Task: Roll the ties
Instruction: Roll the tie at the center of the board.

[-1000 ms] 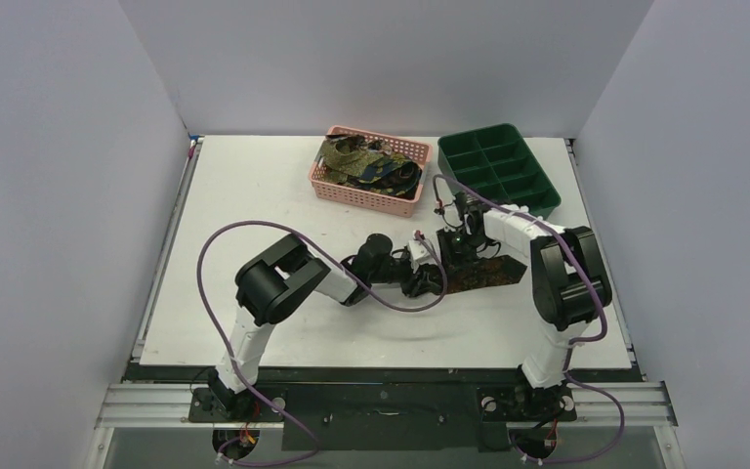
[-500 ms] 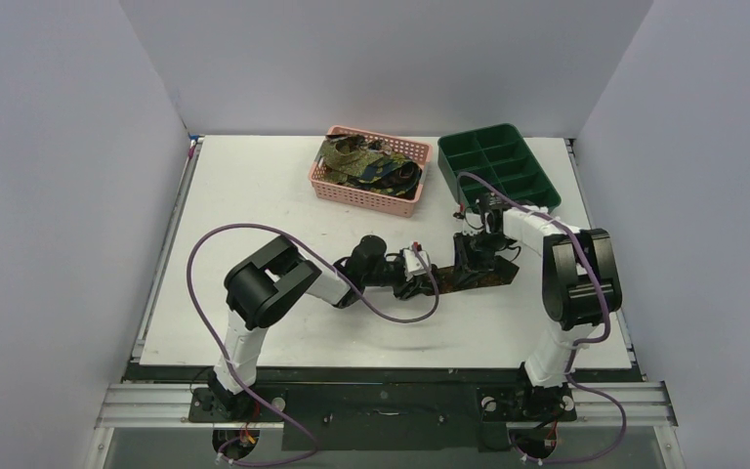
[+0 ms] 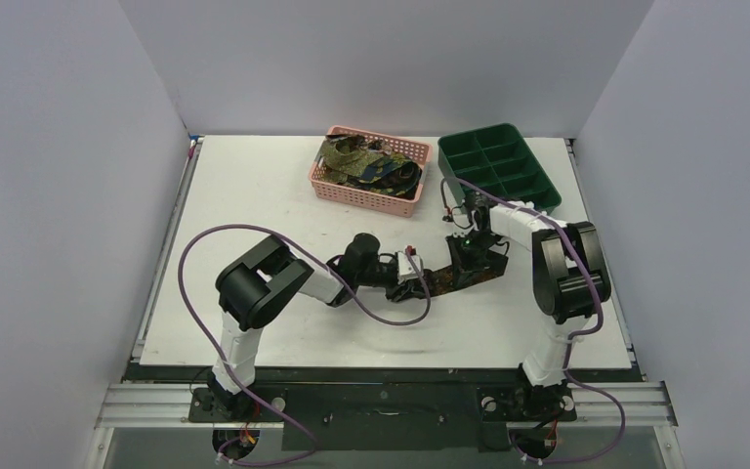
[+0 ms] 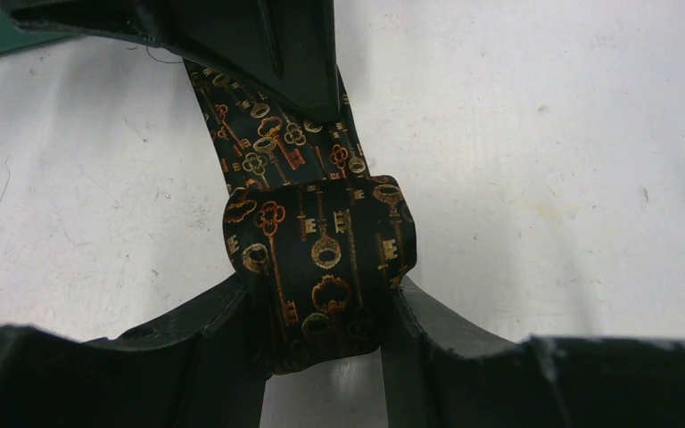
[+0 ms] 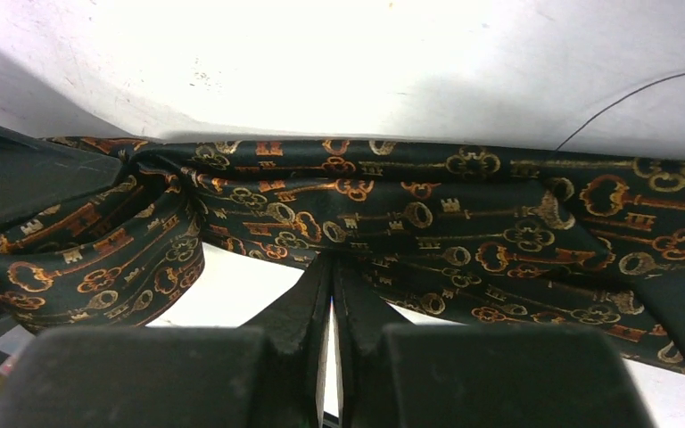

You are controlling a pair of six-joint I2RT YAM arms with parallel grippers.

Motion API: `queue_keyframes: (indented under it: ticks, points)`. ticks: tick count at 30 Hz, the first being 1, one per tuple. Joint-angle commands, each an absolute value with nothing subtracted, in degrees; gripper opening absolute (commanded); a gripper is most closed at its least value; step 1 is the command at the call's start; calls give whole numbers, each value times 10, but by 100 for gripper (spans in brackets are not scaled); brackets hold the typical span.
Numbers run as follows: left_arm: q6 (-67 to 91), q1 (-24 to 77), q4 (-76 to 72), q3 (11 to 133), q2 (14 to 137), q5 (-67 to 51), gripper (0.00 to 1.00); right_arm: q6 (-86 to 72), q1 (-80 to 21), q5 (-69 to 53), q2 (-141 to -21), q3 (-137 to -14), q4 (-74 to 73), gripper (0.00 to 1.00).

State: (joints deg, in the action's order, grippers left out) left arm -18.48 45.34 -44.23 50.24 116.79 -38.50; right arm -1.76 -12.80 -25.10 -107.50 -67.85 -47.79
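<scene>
**A:** Nearest first. What has the left claw got?

**B:** The left claw is pinching the rolled end of a tie, with one finger on each side of the roll. The cloth is black, printed with gold and orange keys.

**A:** Where is that?

**B:** On the white table, right of centre, between the two arms. The roll sits low against the tabletop.

**A:** And the unrolled part?

**B:** It runs flat along the table from the roll towards the right arm. The right wrist view shows it creased into folds close to the roll and smoother farther along.

**A:** The right claw?

**B:** The right claw has its fingers pressed together, with the tips down on the flat strip just past the roll. I cannot tell whether any cloth is caught between them.

**A:** What's beyond that?

**B:** Towards the back there is a pink basket with more ties heaped loosely inside. Just to its right is a green tray divided into compartments, and its near corner is close to the right arm.
</scene>
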Motion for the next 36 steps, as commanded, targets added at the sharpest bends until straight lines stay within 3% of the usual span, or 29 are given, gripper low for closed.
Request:
queue_keyframes:
  ticks: [1, 7, 12, 15, 17, 32, 34, 36]
  points:
    - [-185, 441, -384, 506, 1144, -422, 19, 17, -143, -144, -1111, -669, -439, 2]
    - [-191, 442, -310, 523, 1170, -371, 18, 6, -121, -225, -1066, -670, -446, 6]
    - [-200, 443, -296, 502, 1173, -359, 19, -36, -108, -350, -984, -664, -436, 35]
    - [-203, 444, -291, 500, 1174, -353, 20, -80, -118, -415, -975, -665, -420, 46]
    - [-204, 444, -287, 502, 1175, -350, 20, -99, -129, -432, -978, -663, -409, 48]
    - [-199, 444, -277, 507, 1176, -338, 22, -74, -170, -433, -1021, -628, -412, 49]
    - [-203, 444, -277, 508, 1176, -339, 22, -70, -169, -429, -1019, -620, -410, 45]
    - [-206, 444, -277, 509, 1177, -340, 22, -73, -168, -420, -1019, -620, -404, 28]
